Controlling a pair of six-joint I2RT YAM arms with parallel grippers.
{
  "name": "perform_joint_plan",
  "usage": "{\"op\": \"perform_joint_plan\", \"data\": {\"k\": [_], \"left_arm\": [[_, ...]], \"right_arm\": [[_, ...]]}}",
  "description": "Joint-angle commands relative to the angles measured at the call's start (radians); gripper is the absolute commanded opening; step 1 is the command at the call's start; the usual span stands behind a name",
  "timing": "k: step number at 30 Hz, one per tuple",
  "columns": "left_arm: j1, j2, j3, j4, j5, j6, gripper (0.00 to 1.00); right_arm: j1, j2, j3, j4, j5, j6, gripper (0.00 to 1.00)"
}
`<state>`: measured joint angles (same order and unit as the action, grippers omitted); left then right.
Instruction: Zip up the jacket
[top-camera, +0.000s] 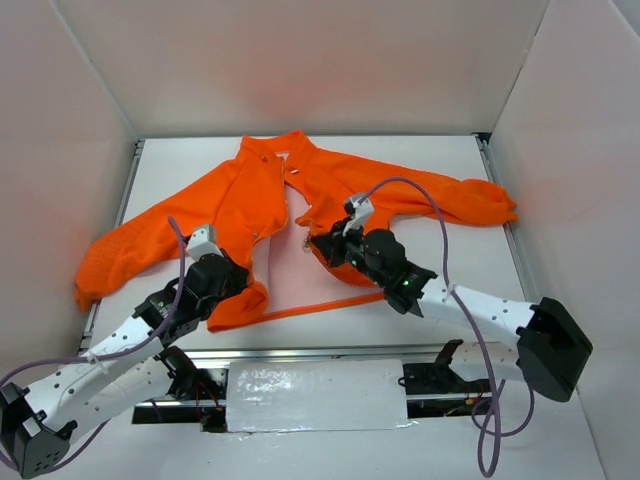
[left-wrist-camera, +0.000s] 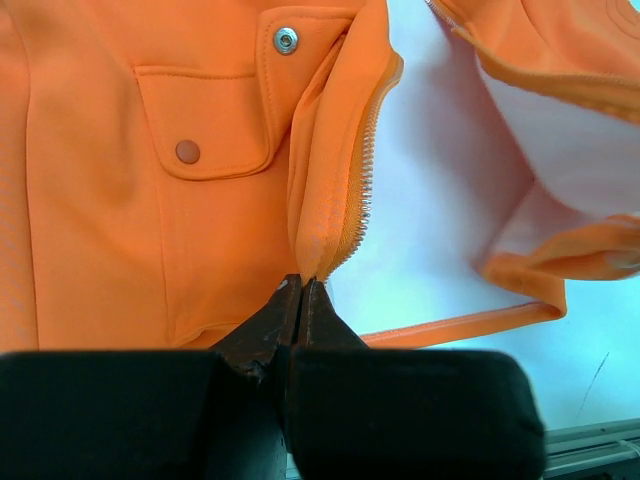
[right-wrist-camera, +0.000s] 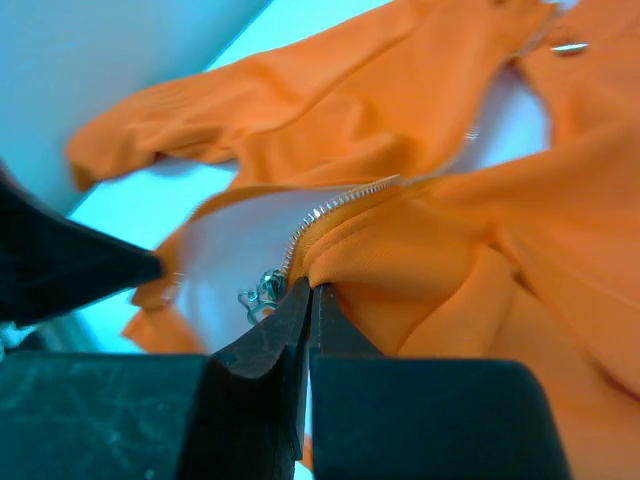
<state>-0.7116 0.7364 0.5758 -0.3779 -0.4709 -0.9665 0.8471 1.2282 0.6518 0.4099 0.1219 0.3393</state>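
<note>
The bright orange jacket (top-camera: 250, 215) lies open on the white table, its pale pink lining (top-camera: 290, 275) showing between the front panels. My left gripper (top-camera: 243, 283) is shut on the lower edge of the left front panel, pinching the zipper tape (left-wrist-camera: 352, 200) just below a flapped pocket (left-wrist-camera: 205, 120). My right gripper (top-camera: 318, 243) is shut on the right front panel's folded edge (right-wrist-camera: 400, 250), right beside the metal zipper slider (right-wrist-camera: 262, 292) and its teeth (right-wrist-camera: 330, 205).
White walls enclose the table on three sides. The jacket's sleeves spread to the far left (top-camera: 115, 255) and far right (top-camera: 470, 200). A white padded strip (top-camera: 315, 395) runs along the near edge between the arm bases. Purple cables loop over both arms.
</note>
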Motion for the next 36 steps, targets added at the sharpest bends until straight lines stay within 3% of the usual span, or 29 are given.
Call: {"op": "perform_joint_plan", "data": {"k": [1,4,10,18,22,26,31,36], "left_arm": [[0.004,-0.022,-0.031,0.022,-0.018,0.023,0.00],[0.006,0.003,-0.048,0.050,0.001,0.015,0.00],[0.006,0.031,-0.010,0.022,0.008,0.009,0.00],[0.004,-0.009,-0.010,0.002,0.006,0.017,0.00],[0.004,-0.009,-0.013,0.008,0.006,0.026,0.00],[0.004,0.007,-0.011,0.022,0.008,0.029,0.00],[0.004,0.021,-0.005,0.034,0.014,0.035,0.00],[0.006,0.029,0.013,0.016,0.002,0.048,0.00]], "right_arm": [[0.006,0.114,0.026,0.001,-0.145,0.036,0.00],[0.006,0.270,0.049,-0.136,-0.156,0.176,0.00],[0.001,0.474,0.282,-0.402,-0.123,0.210,0.00],[0.000,0.426,0.246,-0.240,-0.047,0.199,0.00],[0.001,0.373,0.180,-0.082,0.017,0.178,0.00],[0.006,0.375,0.192,-0.049,0.113,0.107,0.00],[0.023,0.347,0.135,0.145,0.255,-0.003,0.00],[0.082,0.311,0.132,0.158,0.416,-0.153,0.00]]}}
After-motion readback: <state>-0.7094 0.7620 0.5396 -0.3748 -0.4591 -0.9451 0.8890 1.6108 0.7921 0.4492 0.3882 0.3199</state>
